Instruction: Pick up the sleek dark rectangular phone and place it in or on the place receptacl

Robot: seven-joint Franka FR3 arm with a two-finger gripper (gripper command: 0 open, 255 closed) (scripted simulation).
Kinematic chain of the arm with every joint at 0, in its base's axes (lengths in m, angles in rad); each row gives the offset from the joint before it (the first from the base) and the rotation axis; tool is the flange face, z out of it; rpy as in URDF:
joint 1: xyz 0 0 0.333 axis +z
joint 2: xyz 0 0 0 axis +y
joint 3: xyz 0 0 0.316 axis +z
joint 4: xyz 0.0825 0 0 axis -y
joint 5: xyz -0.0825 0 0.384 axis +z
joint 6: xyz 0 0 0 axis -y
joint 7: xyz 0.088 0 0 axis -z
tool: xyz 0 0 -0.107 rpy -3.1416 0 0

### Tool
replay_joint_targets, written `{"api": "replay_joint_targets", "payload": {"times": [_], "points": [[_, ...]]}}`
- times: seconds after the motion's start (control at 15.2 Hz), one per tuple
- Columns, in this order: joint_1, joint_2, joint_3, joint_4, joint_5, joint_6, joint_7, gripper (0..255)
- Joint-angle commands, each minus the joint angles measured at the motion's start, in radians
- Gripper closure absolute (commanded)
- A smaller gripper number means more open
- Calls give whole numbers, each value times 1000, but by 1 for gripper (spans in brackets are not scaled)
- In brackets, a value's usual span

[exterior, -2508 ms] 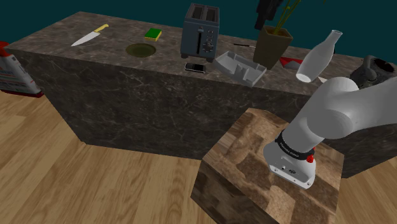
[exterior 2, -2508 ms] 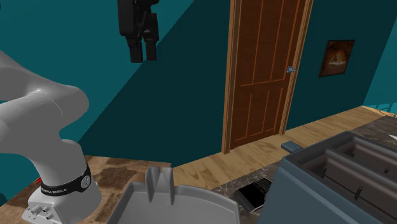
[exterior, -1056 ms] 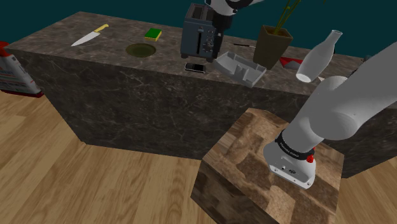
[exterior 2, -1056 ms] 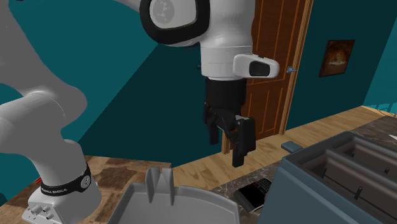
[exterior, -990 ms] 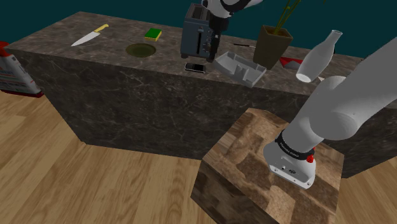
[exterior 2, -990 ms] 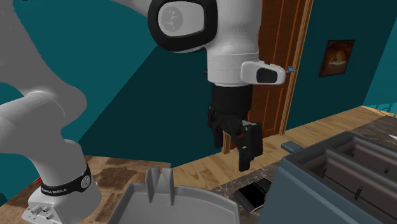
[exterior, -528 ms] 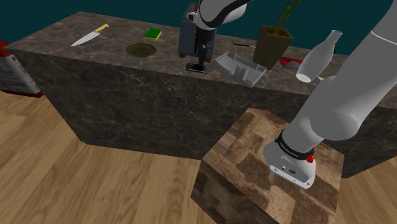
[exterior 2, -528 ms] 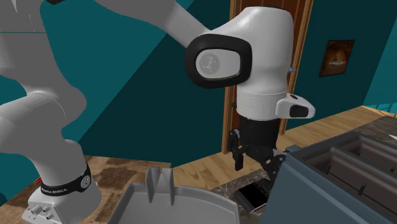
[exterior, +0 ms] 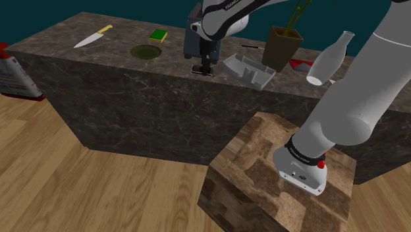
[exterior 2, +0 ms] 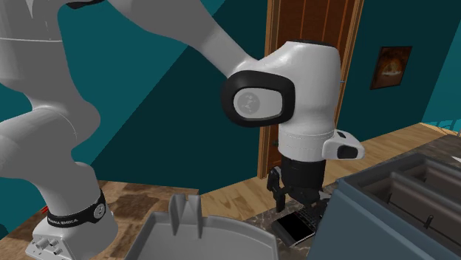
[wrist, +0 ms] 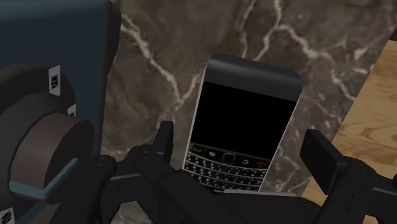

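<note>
Phone flat on marble counter, just beside dark toaster, near counter edge. My gripper low over it, fingers spread wide, straddling keypad end, not touching.

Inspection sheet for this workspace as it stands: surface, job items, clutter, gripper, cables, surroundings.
Surface: dark marbled counter, with the phone lying near its front edge.
Job's things: dark phone lying flat, screen up, beside the toaster; grey tray just to the shoulder view's right of it.
Clutter: knife, green sponge, potted plant, white bottle.
Grippers: gripper low over the phone, jaws open, one on each side, not touching it.
Cables: nothing seen.
Surroundings: teal walls, wooden door, plank floor, arm's stand.
</note>
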Motion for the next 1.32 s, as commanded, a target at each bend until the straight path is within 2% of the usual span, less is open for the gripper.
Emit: {"api": "replay_joint_targets", "payload": {"times": [0.0,0.4,0.46,1.06,1.25], "points": [[-3,11,-2,-3,3,8,-2,0],[-4,11,-2,-3,3,8,-2,0],[-4,11,-2,-3,3,8,-2,255],[-4,11,-1,-3,3,8,-2,255],[-3,-14,-2,11,-4,-31,2,255]]}}
